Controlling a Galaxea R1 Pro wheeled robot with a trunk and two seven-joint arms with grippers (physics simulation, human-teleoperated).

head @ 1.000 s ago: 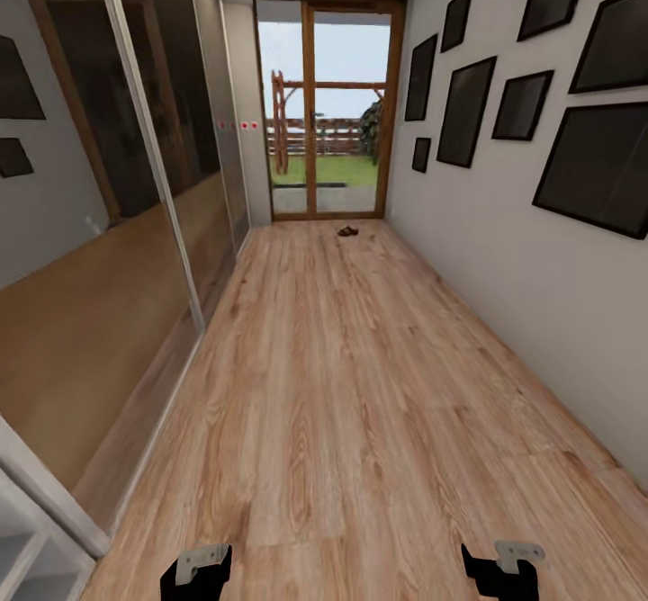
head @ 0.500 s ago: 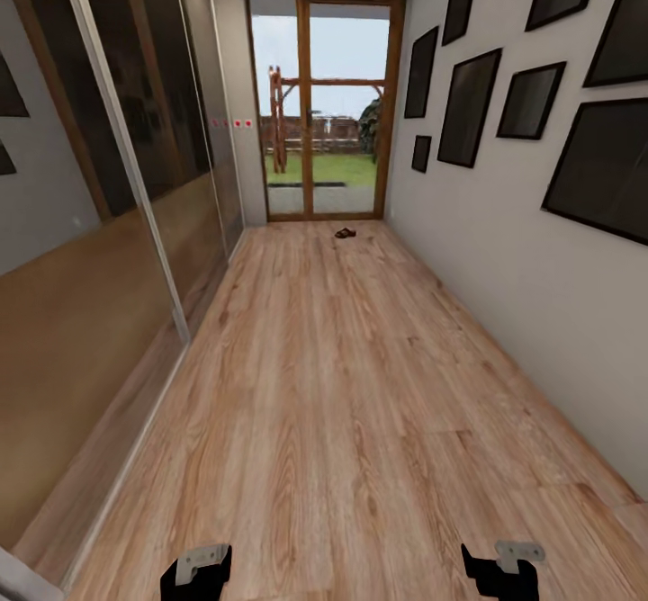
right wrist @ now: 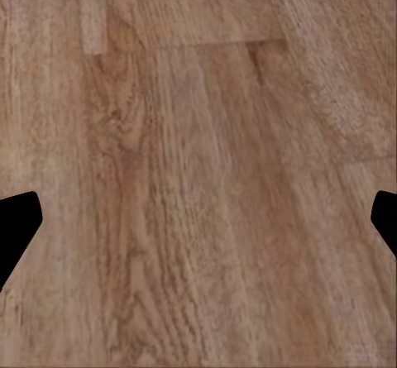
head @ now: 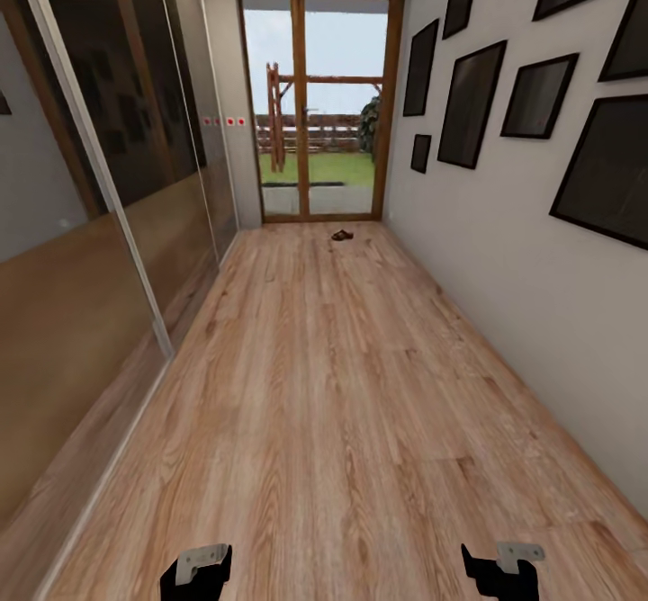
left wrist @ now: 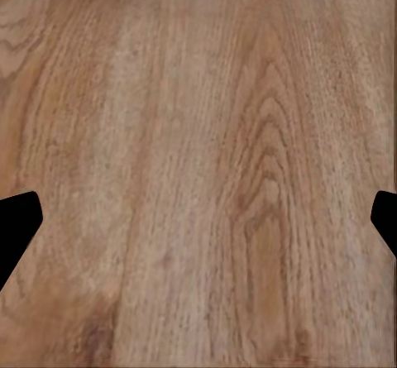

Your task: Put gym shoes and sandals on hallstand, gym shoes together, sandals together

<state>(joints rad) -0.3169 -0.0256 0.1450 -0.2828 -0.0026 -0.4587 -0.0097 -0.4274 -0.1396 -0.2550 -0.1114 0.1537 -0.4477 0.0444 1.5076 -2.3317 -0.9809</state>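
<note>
Far down the corridor floor [head: 342, 385], close to the glass door [head: 315, 106] at its end edge, lies a small dark brown shape, apparently a sandal [head: 343, 236], too distant to show its weave. Nothing is picked up yet, so by my judgement all placing remains. Both the left gripper [head: 195, 567] and right gripper [head: 500, 565] hang spread and empty over bare planks.

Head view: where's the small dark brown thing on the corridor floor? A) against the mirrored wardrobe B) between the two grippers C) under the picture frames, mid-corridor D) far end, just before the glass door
D: the small dark brown thing, likely a sandal though too small to tell, lies on the corridor floor just before the glass door.
</note>
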